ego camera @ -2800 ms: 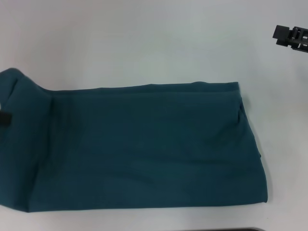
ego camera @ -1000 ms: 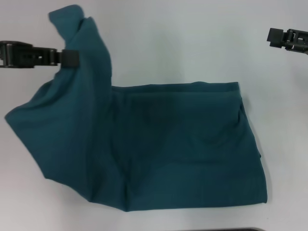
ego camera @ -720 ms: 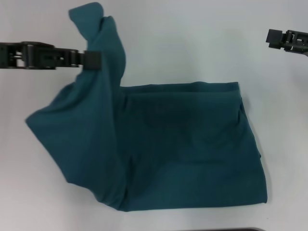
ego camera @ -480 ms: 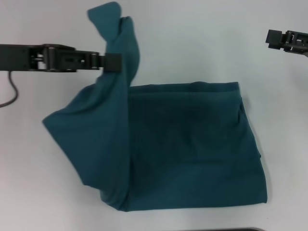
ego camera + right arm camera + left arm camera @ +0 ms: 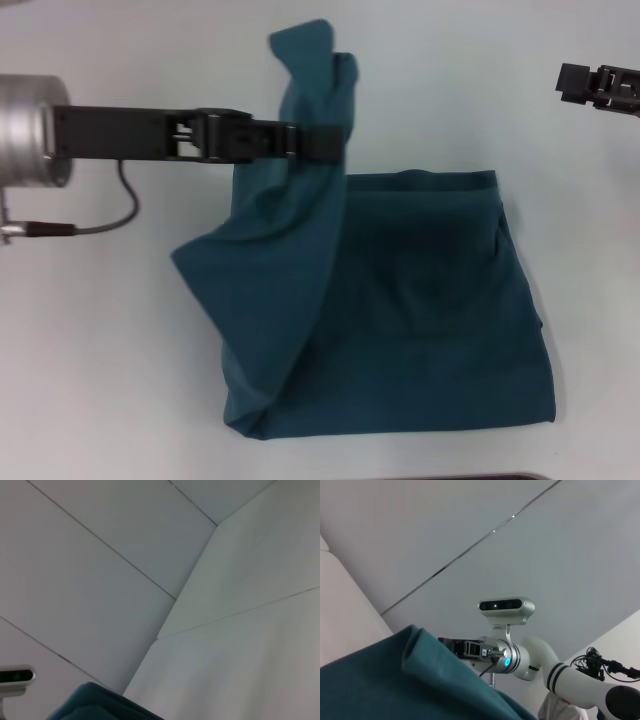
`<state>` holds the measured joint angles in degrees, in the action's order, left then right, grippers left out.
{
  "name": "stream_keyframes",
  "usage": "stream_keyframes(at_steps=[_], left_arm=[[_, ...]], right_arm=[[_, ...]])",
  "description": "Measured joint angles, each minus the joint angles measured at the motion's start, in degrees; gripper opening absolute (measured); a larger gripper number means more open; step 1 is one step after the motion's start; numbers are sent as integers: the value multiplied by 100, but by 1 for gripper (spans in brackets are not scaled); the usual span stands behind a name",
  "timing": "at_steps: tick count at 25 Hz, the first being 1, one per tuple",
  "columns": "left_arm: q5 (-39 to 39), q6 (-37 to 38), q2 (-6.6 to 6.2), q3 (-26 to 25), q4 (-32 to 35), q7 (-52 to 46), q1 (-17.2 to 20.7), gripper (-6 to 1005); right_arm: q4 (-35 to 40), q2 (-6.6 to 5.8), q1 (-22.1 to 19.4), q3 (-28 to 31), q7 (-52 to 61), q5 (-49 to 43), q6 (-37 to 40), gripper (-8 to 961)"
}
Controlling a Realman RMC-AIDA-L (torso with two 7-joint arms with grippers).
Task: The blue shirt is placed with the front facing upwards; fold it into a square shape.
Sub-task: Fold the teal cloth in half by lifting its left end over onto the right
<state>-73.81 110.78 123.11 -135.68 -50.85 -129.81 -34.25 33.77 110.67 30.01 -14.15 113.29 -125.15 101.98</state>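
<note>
Head view: the left gripper reaches in from the left, clamped on a raised bunch of the blue shirt, whose lifted left end drapes from it over the folded body on the white table. The right gripper sits far right, well apart; I cannot tell how far open it is.

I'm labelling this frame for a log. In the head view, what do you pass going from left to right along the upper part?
Left arm's silver wrist housing → left pincer, shut on a lifted edge of the blue shirt → bare white table → right pincer, parked at the right edge.
</note>
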Motion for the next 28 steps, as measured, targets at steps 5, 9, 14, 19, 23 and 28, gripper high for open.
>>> stream_keyframes(at_steps=[5, 9, 14, 19, 23, 28], left_arm=[[4, -214, 67, 201, 479, 255, -214, 54], [-18, -414, 83, 377, 638, 295, -291, 54], [-29, -560, 88, 531, 708, 284, -367, 53], [41, -589, 60, 604, 658, 200, -399, 53], [186, -616, 34, 688, 398, -17, -380, 54], [277, -584, 35, 701, 114, -211, -361, 52]], right_arm=[[17, -3, -5, 0, 2, 0, 37, 746], [17, -10, -5, 0, 4, -1, 47, 746], [17, -20, -5, 0, 19, -20, 58, 746], [8, -21, -11, -1, 35, -31, 66, 746], [11, -20, -29, -7, 76, -34, 89, 746], [14, -23, -31, -9, 82, -36, 97, 746]])
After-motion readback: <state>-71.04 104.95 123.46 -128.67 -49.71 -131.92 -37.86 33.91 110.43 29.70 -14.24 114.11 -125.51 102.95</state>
